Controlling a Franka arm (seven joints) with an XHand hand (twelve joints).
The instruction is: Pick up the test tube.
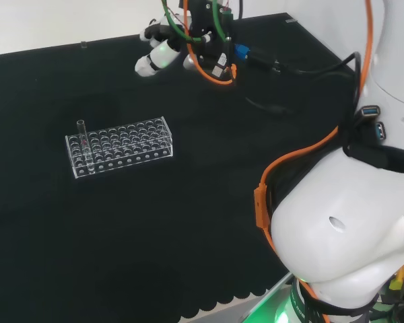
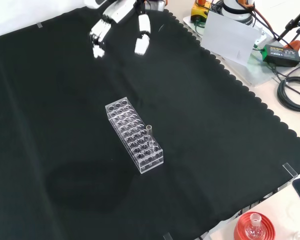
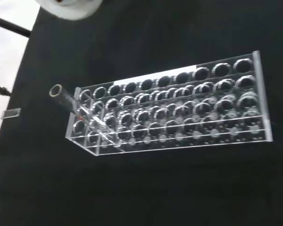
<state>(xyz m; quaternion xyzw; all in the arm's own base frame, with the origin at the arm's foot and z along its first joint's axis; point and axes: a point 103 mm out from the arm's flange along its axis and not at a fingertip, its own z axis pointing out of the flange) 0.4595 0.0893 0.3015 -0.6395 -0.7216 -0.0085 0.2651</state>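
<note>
A lone test tube [image 1: 81, 140] stands upright in an end hole of the clear rack [image 1: 119, 146] as the hand [image 1: 163, 48], fingers relaxed and empty, hangs well beyond the rack's far side, needing to move across before descending onto the tube's protruding top.

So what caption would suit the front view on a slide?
The hand hangs open above the cloth, apart from a clear rack holding one upright test tube.

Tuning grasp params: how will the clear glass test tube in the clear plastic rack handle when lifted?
The clear glass test tube looks smooth, likely slippery and fragile. Round, so probably rolls if dropped. The clear plastic rack looks light and may lift with it.
</note>
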